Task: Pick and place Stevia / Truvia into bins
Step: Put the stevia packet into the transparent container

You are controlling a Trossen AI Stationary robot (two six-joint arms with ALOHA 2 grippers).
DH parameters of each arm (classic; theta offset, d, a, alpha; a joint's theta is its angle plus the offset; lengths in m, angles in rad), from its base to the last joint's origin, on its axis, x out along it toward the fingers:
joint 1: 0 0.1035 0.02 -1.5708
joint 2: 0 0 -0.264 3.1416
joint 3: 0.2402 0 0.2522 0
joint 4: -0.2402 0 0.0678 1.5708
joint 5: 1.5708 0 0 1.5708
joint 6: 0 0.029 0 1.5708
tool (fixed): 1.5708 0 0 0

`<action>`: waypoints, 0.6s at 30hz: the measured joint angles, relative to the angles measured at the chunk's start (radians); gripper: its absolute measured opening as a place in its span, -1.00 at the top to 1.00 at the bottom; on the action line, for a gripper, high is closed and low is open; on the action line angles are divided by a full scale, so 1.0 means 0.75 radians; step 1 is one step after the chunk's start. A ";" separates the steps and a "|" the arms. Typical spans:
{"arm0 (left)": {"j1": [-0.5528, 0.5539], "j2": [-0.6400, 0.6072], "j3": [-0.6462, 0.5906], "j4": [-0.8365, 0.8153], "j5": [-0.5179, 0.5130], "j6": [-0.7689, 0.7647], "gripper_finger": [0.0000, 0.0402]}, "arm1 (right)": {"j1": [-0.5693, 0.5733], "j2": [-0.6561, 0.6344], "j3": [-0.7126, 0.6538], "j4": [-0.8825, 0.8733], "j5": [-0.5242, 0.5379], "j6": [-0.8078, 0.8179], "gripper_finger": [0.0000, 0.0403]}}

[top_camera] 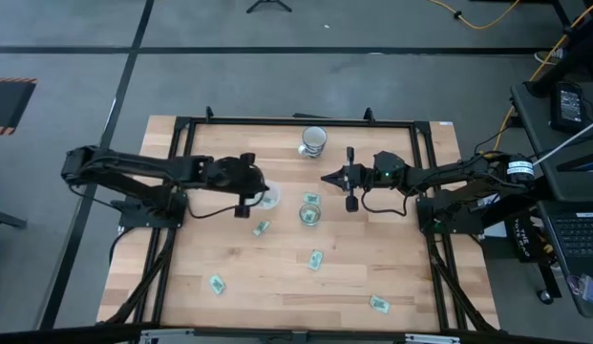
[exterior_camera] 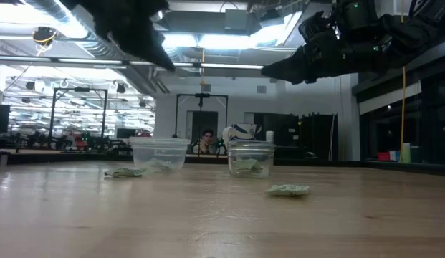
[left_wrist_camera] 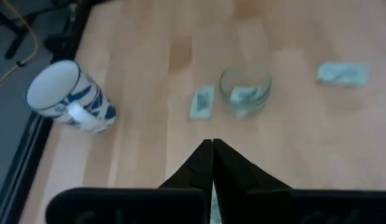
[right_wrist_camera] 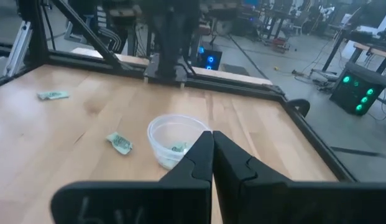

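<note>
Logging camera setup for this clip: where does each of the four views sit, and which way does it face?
High: overhead, straight down on the table; both arms show.
Low: table height, level across into the room; arms hang overhead.
Left wrist: on the left arm, past the left gripper toward the glass cup and mug.
Right wrist: past the right gripper toward the whitish cup.
Shared: high and low both show both cups.

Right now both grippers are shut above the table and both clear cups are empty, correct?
Not quite: the cups aren't empty. The left wrist view shows a packet inside the glass cup; the right wrist view shows one in the wide cup. The left gripper and right gripper are shut.
</note>
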 joint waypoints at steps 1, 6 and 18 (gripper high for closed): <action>-0.012 -0.017 0.000 0.000 0.022 -0.020 0.99 | 0.000 0.000 0.000 -0.001 -0.002 0.035 0.96; -0.106 -0.080 -0.064 0.028 0.062 -0.038 0.99 | 0.096 0.000 0.000 -0.046 -0.100 0.155 0.98; -0.312 -0.080 -0.293 0.439 -0.028 -0.131 0.99 | 0.541 -0.045 0.090 -0.522 0.291 0.281 0.99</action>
